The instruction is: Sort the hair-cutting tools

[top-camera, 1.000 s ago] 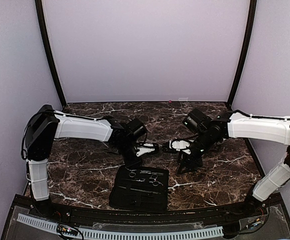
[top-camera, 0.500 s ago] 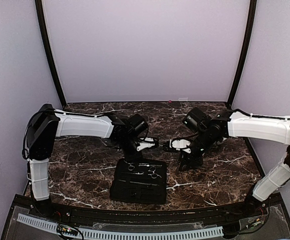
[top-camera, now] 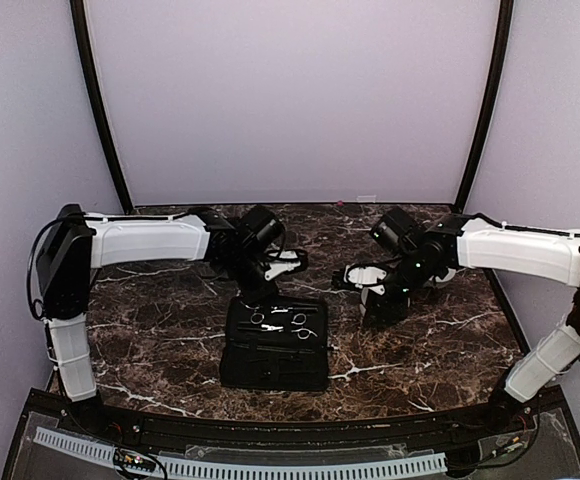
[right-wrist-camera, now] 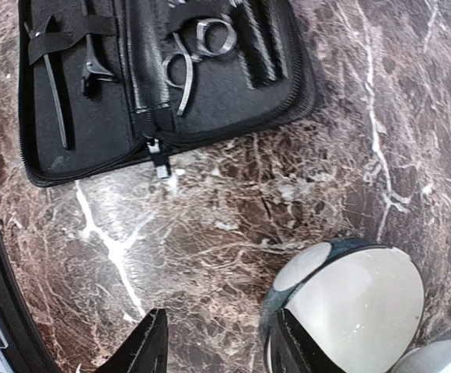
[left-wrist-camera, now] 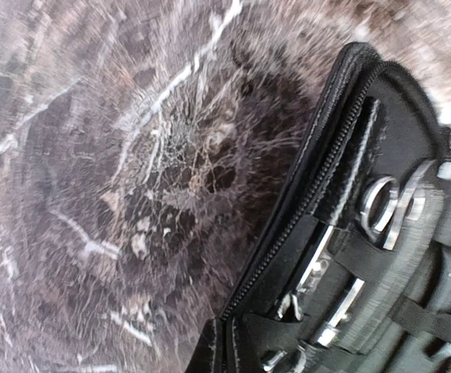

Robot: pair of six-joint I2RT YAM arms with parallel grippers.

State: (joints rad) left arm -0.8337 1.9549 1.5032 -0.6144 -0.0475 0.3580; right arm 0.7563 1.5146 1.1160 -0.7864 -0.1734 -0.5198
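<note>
Lavender walls are seen around one table (top-camera: 170,340) of dark marble veined in white. Two arms are counted in the top view, the left arm (top-camera: 150,243) and the right arm (top-camera: 515,250), both bent inward over the middle of the table. One black zip case (top-camera: 275,365) is laid open between them, nearer the front edge.

Two white bowls (right-wrist-camera: 358,303) are shown only by the right wrist view, just beside the right gripper (right-wrist-camera: 219,346); one is cut off at the corner. From above they are hidden under the arm. In that wrist view the fingers are spread wide apart with only marble between them.

The left gripper (top-camera: 288,263) is held above the far edge of the case. Its fingers are caught in its own blurred wrist view, closed together.

Two pairs of silvery scissors (right-wrist-camera: 198,50) can be made out from above, lying in the far half of the case. Two dark combs (right-wrist-camera: 260,47) are seen beside them, and a thin dark rod (right-wrist-camera: 54,89) in the other half.

Compared with a second ago, the case is found farther from the front edge, and both grippers are drawn back from each other.
</note>
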